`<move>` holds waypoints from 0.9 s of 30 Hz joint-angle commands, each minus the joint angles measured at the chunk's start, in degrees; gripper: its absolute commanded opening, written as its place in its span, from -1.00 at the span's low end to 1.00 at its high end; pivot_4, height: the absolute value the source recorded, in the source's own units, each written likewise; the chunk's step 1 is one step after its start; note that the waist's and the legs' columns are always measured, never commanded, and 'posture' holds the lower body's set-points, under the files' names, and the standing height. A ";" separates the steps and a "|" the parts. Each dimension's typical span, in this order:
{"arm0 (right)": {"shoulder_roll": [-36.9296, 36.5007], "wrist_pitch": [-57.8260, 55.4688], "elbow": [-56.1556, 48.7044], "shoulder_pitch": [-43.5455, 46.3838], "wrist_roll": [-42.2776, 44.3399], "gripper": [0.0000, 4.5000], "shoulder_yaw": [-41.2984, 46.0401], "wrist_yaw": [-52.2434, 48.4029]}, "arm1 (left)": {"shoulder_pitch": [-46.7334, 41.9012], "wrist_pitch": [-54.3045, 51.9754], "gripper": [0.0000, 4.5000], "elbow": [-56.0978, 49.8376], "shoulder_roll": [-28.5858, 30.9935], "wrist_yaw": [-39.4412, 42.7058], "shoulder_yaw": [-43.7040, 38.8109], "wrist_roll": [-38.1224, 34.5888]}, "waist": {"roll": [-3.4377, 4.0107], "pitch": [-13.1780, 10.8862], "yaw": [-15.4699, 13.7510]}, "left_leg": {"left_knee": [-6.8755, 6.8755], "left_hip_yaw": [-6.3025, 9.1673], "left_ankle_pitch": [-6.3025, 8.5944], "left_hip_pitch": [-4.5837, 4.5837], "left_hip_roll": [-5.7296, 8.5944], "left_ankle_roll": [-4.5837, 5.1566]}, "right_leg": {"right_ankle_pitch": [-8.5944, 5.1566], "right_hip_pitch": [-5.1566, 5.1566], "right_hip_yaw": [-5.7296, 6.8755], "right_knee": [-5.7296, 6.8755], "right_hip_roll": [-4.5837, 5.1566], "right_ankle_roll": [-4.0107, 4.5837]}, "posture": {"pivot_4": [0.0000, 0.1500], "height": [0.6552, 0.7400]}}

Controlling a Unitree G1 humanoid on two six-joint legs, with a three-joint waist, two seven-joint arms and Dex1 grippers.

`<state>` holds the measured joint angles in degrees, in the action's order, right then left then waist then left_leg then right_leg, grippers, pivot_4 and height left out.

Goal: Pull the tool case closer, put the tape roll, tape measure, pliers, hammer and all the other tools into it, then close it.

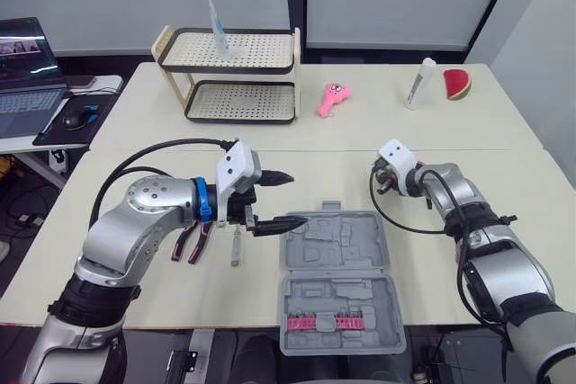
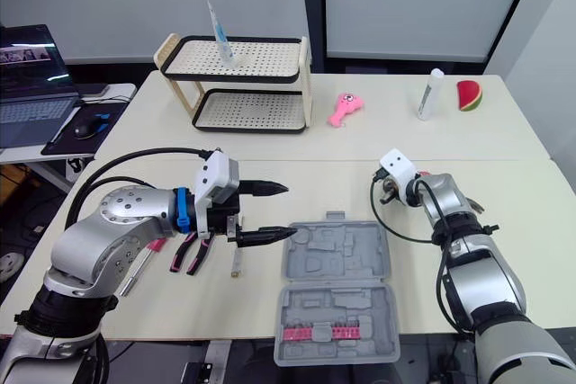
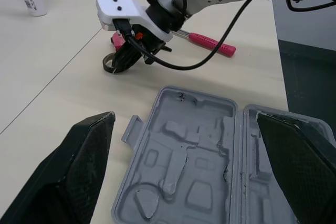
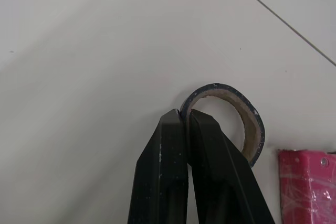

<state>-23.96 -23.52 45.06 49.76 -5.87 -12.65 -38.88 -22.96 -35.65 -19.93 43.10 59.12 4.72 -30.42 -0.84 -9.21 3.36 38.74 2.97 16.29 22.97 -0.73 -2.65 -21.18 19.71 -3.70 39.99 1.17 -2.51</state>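
Black tape roll [image 4: 255,129], at the case's [image 1: 337,276] 1 o'clock, is clamped by the right gripper [image 4: 185,115], to be lifted in next; left gripper [image 1: 274,201] is held spread.

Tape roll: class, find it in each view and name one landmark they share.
Eye views: hidden beneath the right gripper, beyond the open tool case.
Left wrist view: tape roll under that gripper.
Right wrist view: its wall pinched between the fingers.
Landmark: the right gripper.

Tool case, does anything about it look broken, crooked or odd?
Nothing stands out. The tool case lies open and flat, both halves intact, slots empty apart from a row of pink bits in the near half.
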 commanded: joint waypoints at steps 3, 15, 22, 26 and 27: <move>-4.51 -15.44 -34.04 -9.47 6.23 -0.99 1.14 -8.70 | 7.53 5.65 1.00 0.08 7.36 6.30 -6.75 0.20 | 0.07 -0.03 -0.17 | -0.07 0.13 0.01 0.06 0.01 0.01 | 0.00 0.11 0.01 0.02 0.02 0.00 | 1.00 1.00; 5.56 -41.45 -64.81 -18.77 18.65 -0.99 -5.48 -3.54 | 20.60 13.21 1.00 0.38 10.73 9.45 -12.59 1.51 | 0.10 -0.05 -0.48 | -0.06 0.30 0.14 0.27 0.07 0.25 | 0.00 0.35 0.00 0.06 0.04 0.00 | 1.00 1.00; 10.37 -36.73 -56.78 -17.71 17.77 -0.99 -9.71 0.73 | 21.94 13.77 1.00 0.84 10.99 9.29 -13.07 1.64 | 0.10 -0.06 -0.31 | -0.05 0.29 0.14 0.25 0.10 0.25 | 0.00 0.43 0.06 0.10 0.04 0.00 | 1.00 1.00; 11.58 -33.31 -51.82 -16.43 16.91 -0.99 -11.07 1.60 | 22.23 14.14 1.00 1.07 11.11 9.30 -13.01 1.94 | 0.11 -0.06 -0.08 | -0.06 0.28 0.14 0.25 0.09 0.25 | 0.00 0.46 0.06 0.13 0.04 0.00 | 1.00 1.00; 12.08 -32.55 -50.42 -15.92 16.63 -0.99 -11.28 1.93 | 22.26 14.20 1.00 1.06 11.08 9.23 -12.93 2.04 | 0.10 -0.06 -0.07 | -0.06 0.28 0.14 0.25 0.08 0.25 | 0.00 0.46 0.06 0.14 0.03 0.00 | 1.00 1.00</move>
<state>-12.74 -58.42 -5.85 32.30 11.24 -23.90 -37.36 -0.68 -22.41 -18.27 53.75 68.21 -6.79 -28.58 -0.73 -9.27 3.29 38.68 3.25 16.43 23.21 -0.65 -2.40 -21.18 20.18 -3.64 40.13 1.20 -2.51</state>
